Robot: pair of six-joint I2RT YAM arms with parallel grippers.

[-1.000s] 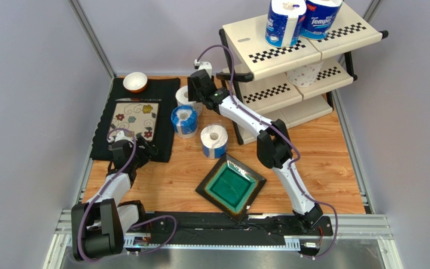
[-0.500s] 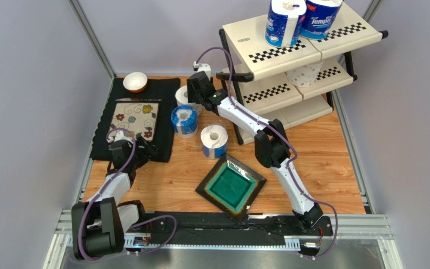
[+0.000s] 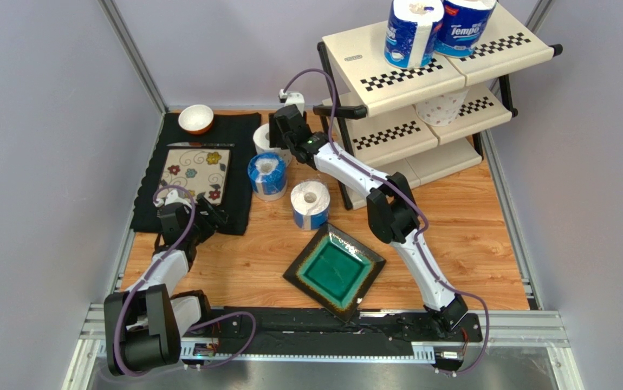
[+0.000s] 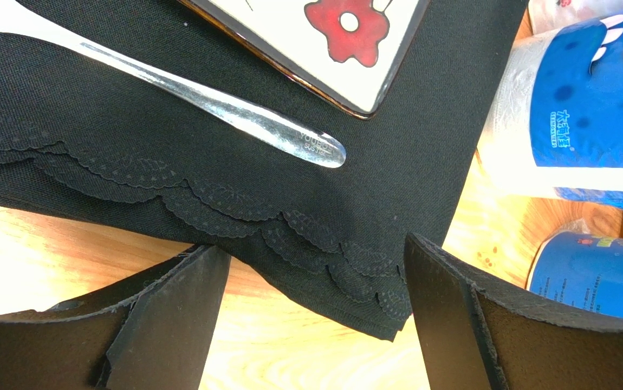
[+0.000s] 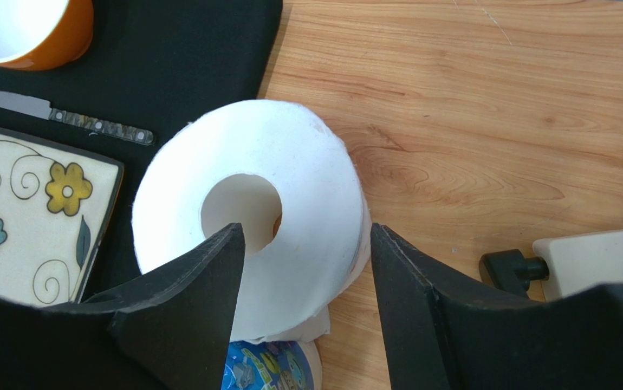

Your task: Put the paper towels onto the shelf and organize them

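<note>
The shelf [image 3: 388, 61] holds three paper towels [image 3: 411, 32]; three more stand on the table. The right gripper [image 5: 307, 276] straddles a plain roll [image 5: 250, 219], grip uncertain; the left gripper [image 4: 315, 317] gapes, empty.

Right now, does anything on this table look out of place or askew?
Yes: three paper towels stand loose on the table instead of the shelf, and the green plate sits turned cornerwise to the table edge.

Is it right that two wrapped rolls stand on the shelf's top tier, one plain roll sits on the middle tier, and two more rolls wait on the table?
Not quite: three rolls wait on the table, not two, as the top view shows: a plain roll, a wrapped one and another. The shelf count is right.
</note>
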